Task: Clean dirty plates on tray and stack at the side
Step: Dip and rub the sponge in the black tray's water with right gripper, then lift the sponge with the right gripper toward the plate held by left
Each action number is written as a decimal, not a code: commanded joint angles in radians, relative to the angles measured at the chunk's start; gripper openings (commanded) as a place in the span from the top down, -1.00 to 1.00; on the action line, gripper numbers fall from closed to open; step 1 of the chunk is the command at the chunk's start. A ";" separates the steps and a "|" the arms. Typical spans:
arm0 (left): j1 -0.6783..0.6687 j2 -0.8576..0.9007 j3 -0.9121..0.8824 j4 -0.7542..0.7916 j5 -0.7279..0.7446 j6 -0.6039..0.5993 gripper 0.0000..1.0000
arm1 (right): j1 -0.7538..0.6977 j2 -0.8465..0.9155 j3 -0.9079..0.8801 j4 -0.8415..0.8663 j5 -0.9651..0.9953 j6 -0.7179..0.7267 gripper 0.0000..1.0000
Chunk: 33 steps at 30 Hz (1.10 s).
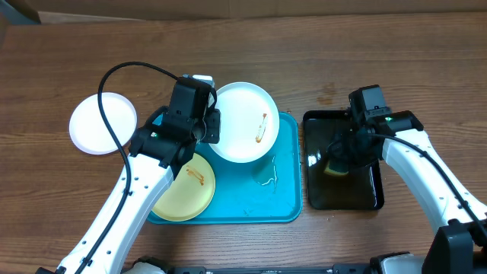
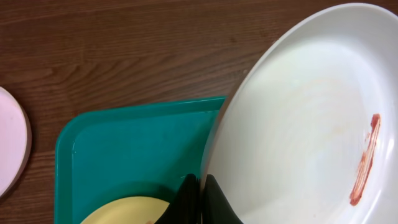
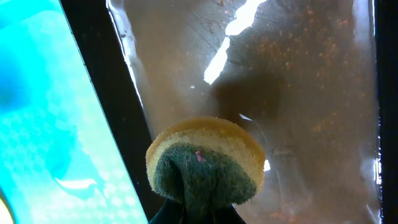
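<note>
Pinches the smeared white plate [image 1: 243, 114] by its rim with the left gripper [image 2: 200, 186], shut tight, tipped up over the far edge of the blue tray [image 1: 285, 190] for wiping. Squeezes a sponge [image 3: 205, 158] in the right gripper [image 1: 342, 156], over the black tray [image 1: 365, 190].

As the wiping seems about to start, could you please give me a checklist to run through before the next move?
1. The left gripper is shut on the held white plate at its rim: ok.
2. Its sauce smear faces up, uncovered: ok.
3. The right gripper is shut on the sponge: ok.
4. The sponge is at the held plate: not ok, it is over the black tray.
5. The sponge is wet enough: cannot tell.
6. The yellow plate is clean: not ok, smeared, on the turquoise tray.
</note>
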 commanded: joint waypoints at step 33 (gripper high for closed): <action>0.006 0.005 0.016 0.005 0.029 -0.007 0.92 | -0.012 -0.042 0.196 -0.086 0.103 -0.104 0.93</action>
